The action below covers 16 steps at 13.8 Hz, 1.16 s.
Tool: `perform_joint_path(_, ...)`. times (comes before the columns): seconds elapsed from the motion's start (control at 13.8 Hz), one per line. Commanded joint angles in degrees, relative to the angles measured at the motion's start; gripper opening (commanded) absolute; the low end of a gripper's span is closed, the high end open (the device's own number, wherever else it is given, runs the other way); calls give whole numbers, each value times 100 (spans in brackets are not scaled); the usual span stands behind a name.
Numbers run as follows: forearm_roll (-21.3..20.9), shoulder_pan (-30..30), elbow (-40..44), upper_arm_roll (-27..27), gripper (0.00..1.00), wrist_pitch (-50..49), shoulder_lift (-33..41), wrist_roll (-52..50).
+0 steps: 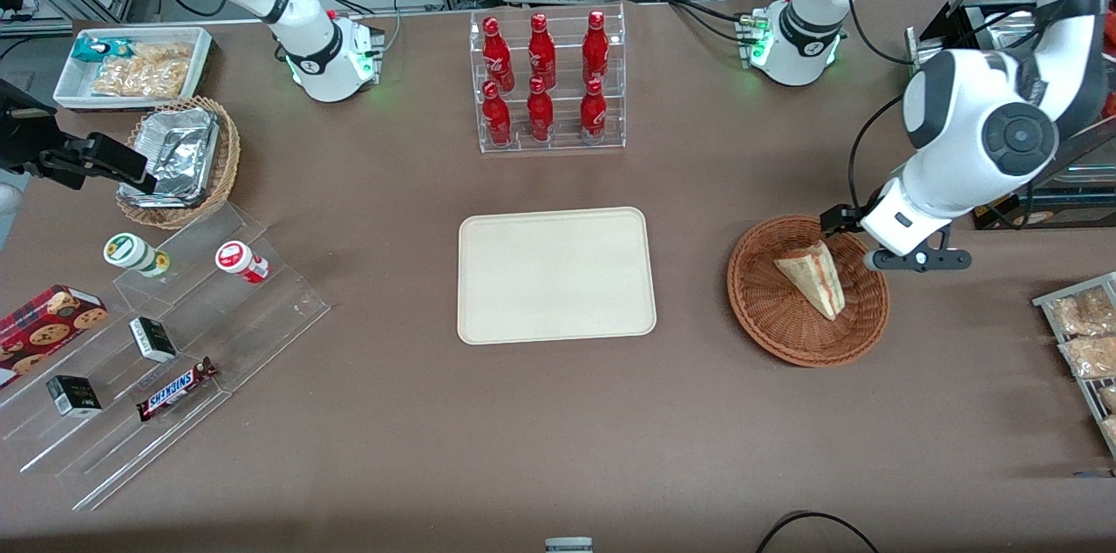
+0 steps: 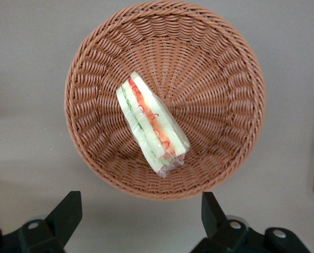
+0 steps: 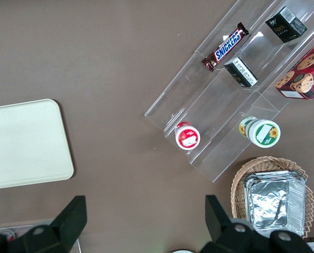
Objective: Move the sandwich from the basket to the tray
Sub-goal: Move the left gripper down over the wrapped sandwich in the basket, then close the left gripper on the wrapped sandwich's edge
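Front view: sandwich (image 1: 815, 276) lies in the wicker basket (image 1: 767, 322).
Gripper (image 2: 138, 216): above the basket's rim, fingers spread wide, nothing held.
Tray (image 1: 555, 275): beside the basket, bare.
Cola bottle rack (image 1: 547, 80): farther from the camera than the tray.

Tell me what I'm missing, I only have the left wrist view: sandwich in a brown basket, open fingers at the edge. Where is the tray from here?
Observer: The tray lies on the table beside the basket, toward the parked arm's end, with bare table between them.
Operator: Anything on the tray?
Observer: No, its surface shows bare in the front view.
Operator: Where is my hand relative to the basket?
Observer: The hand hangs open above the basket's rim on the side toward the working arm's end. It is not touching the sandwich.
Operator: What else stands near the tray?
Observer: A clear rack of red bottles, farther from the front camera than the tray.
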<state>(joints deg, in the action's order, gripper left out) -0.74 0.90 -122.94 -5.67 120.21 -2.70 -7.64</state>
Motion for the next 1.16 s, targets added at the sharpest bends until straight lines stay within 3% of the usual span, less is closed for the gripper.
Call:
perform_joint_path(0.0,30,-11,-406,-5,100,441,95,-928)
perform_joint_path(0.58,56,24,-494,-22,100,1266,-370,-4277)
perform_joint_path(1.09,74,42,-503,-31,100,1636,-872,-4474)
